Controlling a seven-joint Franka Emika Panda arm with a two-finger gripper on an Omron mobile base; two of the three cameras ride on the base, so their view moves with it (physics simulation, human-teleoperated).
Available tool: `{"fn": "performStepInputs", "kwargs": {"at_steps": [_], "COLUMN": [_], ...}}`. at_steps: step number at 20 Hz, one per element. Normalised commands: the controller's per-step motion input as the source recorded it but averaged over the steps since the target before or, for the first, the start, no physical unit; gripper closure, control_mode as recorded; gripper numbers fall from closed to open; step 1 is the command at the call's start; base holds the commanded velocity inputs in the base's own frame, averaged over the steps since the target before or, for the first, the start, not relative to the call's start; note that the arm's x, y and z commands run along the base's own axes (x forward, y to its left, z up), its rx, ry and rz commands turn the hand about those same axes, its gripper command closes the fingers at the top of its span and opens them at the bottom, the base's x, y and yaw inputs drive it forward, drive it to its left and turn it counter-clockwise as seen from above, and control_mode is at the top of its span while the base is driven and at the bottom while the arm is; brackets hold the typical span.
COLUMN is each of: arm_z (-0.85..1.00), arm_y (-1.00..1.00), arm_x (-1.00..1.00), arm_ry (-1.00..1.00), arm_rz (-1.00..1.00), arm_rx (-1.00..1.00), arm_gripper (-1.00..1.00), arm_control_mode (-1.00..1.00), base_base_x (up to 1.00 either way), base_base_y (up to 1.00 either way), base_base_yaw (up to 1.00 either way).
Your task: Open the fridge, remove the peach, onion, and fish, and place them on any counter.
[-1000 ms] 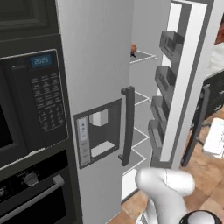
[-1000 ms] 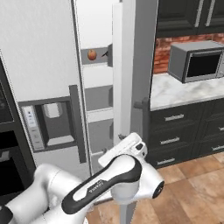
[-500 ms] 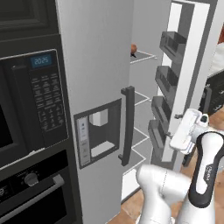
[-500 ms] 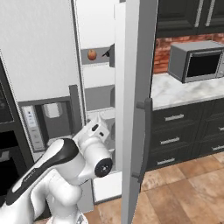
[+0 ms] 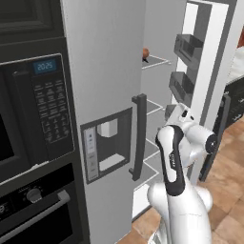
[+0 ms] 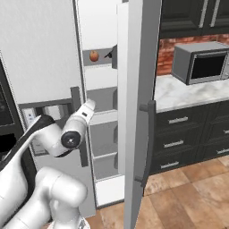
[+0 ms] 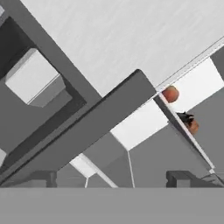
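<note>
Your fridge [image 5: 102,57] stands with its right door [image 6: 138,89] swung wide and its left door, the one with the dispenser [image 5: 107,143], closed. The counter [image 6: 188,91] runs to the right, under a microwave [image 6: 199,62]. Your gripper [image 6: 89,106] hovers before the open compartment, fingers spread apart, holding nothing. High on a shelf sit a round orange fruit [image 6: 94,56] and, just beside it, the dark fish [image 6: 108,54].

Built-in microwave display [image 5: 47,66] (digits reading 2025)
</note>
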Motion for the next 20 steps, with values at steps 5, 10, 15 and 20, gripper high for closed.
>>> {"fn": "performStepInputs", "kwargs": {"at_steps": [5, 10, 15, 20], "arm_z": [0.29, 0.3, 0.3, 0.49], "arm_y": [-0.06, -0.62, -0.89, -0.73], "arm_x": [0.88, 0.59, -0.01, 0.05], "arm_ry": [0.04, 0.03, -0.01, -0.02], "arm_rz": [-0.37, -0.18, -0.01, 0.0], "arm_rx": [-0.26, -0.19, -0.13, -0.05], "arm_gripper": [-1.0, -1.0, -1.0, -1.0], "arm_control_mode": [-1.0, -1.0, -1.0, -1.0], "base_base_x": [0.0, 0.0, 0.0, 0.0], "base_base_y": [0.0, 0.0, 0.0, 0.0], "base_base_yaw": [0.0, 0.0, 0.0, 0.0]}}
